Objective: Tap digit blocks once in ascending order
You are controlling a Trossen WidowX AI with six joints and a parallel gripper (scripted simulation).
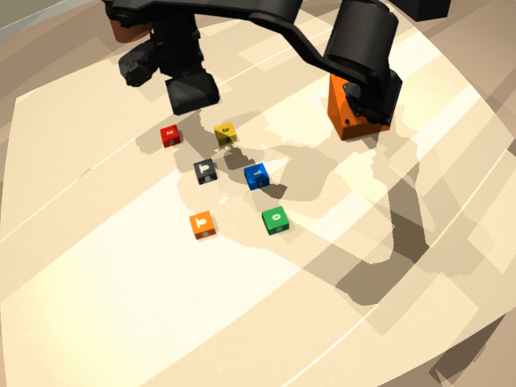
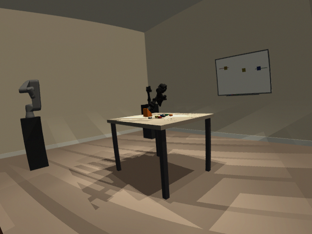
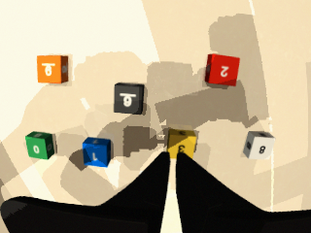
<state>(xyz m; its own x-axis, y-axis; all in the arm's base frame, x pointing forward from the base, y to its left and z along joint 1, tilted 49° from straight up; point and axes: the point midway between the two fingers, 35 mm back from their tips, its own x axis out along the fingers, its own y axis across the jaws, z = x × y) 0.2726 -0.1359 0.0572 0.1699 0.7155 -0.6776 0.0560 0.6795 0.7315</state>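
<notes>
Several small digit blocks lie on the table (image 1: 83,270) (image 2: 151,124): green 0 (image 1: 275,220) (image 3: 41,146), blue 1 (image 1: 255,176) (image 3: 96,151), red 2 (image 1: 170,135) (image 3: 224,69), yellow 3 (image 1: 225,133) (image 3: 182,142), and a black block (image 1: 205,170) (image 3: 128,97) and an orange block (image 1: 202,224) (image 3: 52,69) that each bear an underlined digit. A pale grey block (image 3: 259,146) shows only in the wrist view. My gripper (image 1: 192,107) (image 3: 172,159) is shut on nothing and hangs well above the table, between the red and yellow blocks. In the wrist view its tips point at the yellow block's near edge.
An orange wedge-shaped base (image 1: 354,112) (image 2: 146,112) stands at the back right under the arm. A brown cup (image 1: 126,31) stands at the back left, partly hidden by the arm. The far view shows a whiteboard (image 2: 243,72) and a grey robot on a pedestal (image 2: 31,100).
</notes>
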